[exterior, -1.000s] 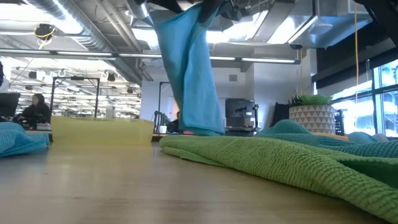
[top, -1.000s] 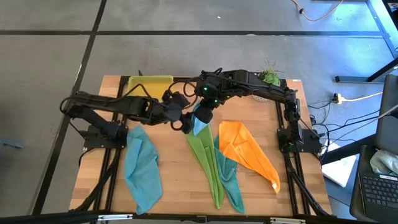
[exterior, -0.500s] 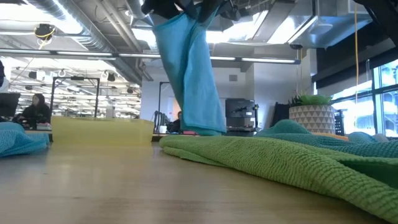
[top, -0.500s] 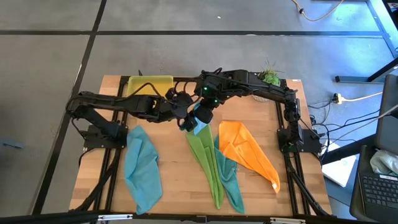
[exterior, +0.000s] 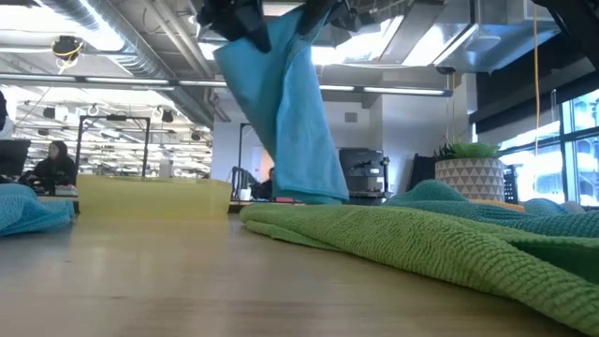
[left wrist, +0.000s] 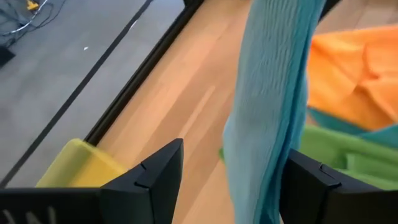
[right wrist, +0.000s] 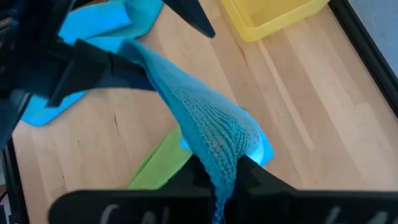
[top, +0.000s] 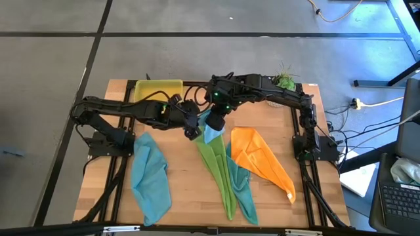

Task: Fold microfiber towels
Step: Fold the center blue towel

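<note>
Green towel: nearest in the low view, lying flat across the worktop, overlapping a teal towel. Orange towel: flat at 3 o'clock of the green one. Second blue towel: flat toward 9 o'clock. Light blue towel: hanging above worktop centre, lower edge at the surface. Right end effector: fingers pressed together, pinching this towel's top. Left end effector: fingers part open either side of the hanging cloth; contact cannot be told. Yellow tray: at 11 o'clock.
</note>
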You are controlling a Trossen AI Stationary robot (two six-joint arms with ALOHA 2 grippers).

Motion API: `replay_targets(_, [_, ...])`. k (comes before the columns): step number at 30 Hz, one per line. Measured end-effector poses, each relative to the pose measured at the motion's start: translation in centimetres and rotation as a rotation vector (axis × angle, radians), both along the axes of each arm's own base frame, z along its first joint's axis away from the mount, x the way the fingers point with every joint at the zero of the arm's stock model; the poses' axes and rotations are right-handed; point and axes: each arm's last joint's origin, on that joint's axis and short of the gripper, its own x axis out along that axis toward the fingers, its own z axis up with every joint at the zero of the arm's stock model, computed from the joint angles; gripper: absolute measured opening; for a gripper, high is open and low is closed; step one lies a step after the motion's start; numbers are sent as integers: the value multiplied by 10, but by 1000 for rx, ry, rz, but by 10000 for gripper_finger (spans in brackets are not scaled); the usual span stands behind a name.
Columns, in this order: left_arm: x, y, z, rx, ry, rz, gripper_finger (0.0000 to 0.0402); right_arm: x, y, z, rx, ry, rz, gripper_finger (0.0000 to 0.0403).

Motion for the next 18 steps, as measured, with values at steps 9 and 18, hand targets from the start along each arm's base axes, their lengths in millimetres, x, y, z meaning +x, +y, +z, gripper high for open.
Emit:
replay_targets(9, [-8,2,-4,69,125,-15,210,0,0,0,0,0,0,8])
replay_targets(18, [-9,10,-5,82,161,-15,210,0,0,0,0,1,0,8])
